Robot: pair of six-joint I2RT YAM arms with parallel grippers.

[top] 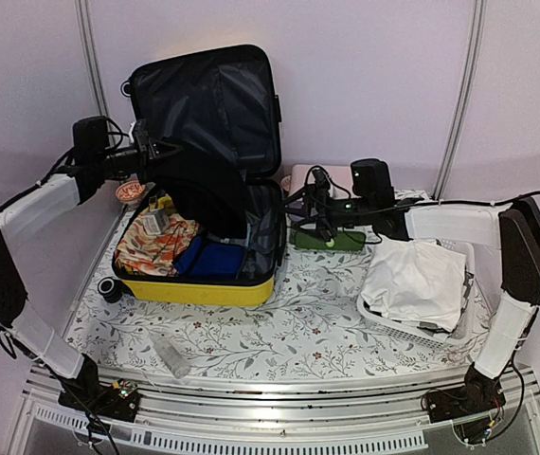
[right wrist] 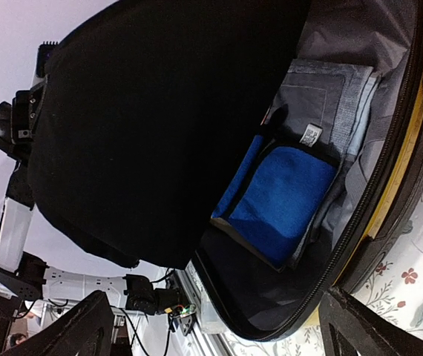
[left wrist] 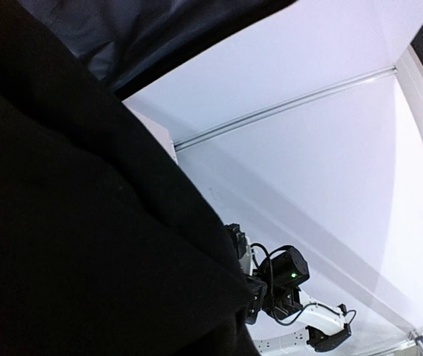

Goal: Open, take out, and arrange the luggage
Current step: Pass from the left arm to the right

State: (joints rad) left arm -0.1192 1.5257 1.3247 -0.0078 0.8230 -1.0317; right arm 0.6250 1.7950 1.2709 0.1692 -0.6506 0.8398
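The yellow luggage (top: 199, 289) lies open on the table with its black-lined lid (top: 208, 100) standing up at the back. My left gripper (top: 156, 152) hangs over the luggage's left side, shut on a black garment (top: 204, 194) that droops into it. That garment (left wrist: 85, 222) hides the left jaws in the left wrist view. My right gripper (top: 303, 210) stands open at the luggage's right rim, fingers wide apart and empty (right wrist: 219, 334). Inside lie a blue cloth (right wrist: 286, 196), a grey folded piece (right wrist: 330, 96) and a floral orange cloth (top: 156, 248).
A white mesh basket (top: 459, 318) holding white cloth (top: 412, 280) stands at the right. A pink-and-green drawer box (top: 332, 239) sits behind the right gripper. A small black round object (top: 111, 289) and a pale bottle (top: 171, 355) lie near the luggage's front.
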